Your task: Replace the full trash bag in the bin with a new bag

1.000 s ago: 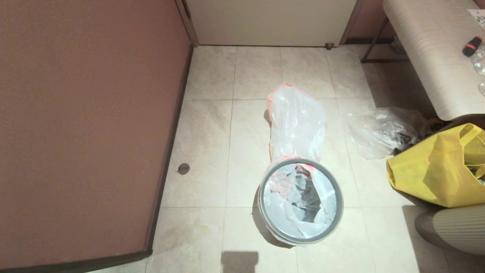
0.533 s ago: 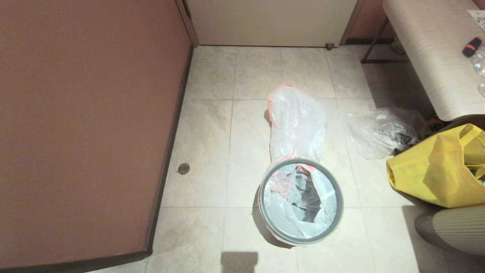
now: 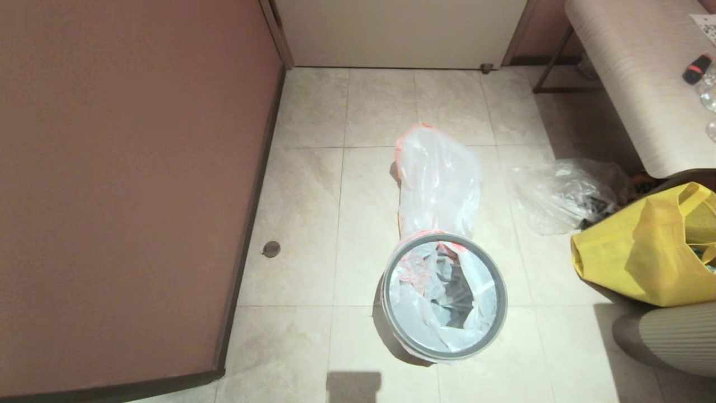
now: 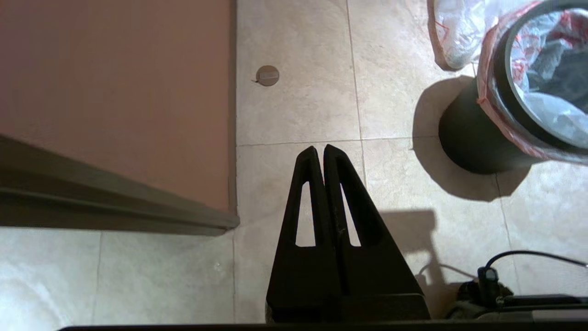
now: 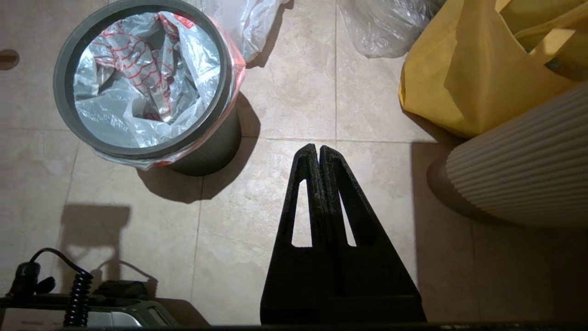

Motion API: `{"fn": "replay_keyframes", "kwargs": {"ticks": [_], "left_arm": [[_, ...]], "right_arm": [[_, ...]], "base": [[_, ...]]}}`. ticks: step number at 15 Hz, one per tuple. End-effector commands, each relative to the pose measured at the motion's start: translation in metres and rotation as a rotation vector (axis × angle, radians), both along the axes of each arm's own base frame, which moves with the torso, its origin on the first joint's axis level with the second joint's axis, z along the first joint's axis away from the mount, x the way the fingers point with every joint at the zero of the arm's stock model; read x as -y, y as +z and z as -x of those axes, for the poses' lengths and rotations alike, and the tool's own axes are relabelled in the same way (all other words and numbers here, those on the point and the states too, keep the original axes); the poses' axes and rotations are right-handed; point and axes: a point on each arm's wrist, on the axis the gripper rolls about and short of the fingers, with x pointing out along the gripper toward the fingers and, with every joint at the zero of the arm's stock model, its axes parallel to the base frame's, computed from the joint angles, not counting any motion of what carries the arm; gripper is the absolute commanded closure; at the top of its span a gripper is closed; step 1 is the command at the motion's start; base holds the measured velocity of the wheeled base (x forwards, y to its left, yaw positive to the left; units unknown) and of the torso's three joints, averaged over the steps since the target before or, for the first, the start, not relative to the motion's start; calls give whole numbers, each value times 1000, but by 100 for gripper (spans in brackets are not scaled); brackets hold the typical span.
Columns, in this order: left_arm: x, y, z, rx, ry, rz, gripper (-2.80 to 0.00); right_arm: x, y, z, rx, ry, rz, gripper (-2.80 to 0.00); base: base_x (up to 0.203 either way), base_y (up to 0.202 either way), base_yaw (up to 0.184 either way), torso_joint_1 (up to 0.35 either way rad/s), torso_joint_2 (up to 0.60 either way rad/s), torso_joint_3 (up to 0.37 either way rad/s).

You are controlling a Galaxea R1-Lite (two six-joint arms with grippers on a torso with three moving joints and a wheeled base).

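Here we see the full trash bag (image 3: 439,182) lying on the floor at the head view's centre, just above the bin (image 3: 444,296), which the new bag (image 3: 430,285) lines under its grey ring. Both arms hang high over bare tiles: our left gripper (image 4: 319,151) and right gripper (image 5: 313,150) point downward, fingers pressed together, holding nothing.
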Motion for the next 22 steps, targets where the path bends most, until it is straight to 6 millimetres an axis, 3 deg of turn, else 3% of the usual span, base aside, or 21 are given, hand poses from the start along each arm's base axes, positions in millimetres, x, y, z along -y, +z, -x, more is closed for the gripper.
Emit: {"fn": "replay_keyframes", "kwargs": {"ticks": [1, 22], "left_arm": [[0, 0, 0, -4, 11, 23, 0], [0, 0, 0, -1, 13, 28, 0]], "right_arm": [[0, 0, 0, -5, 0, -9, 0], [0, -1, 0, -6, -2, -22, 0]], "base": [[0, 0, 0, 0, 0, 0], [0, 0, 0, 0, 0, 0]]}}
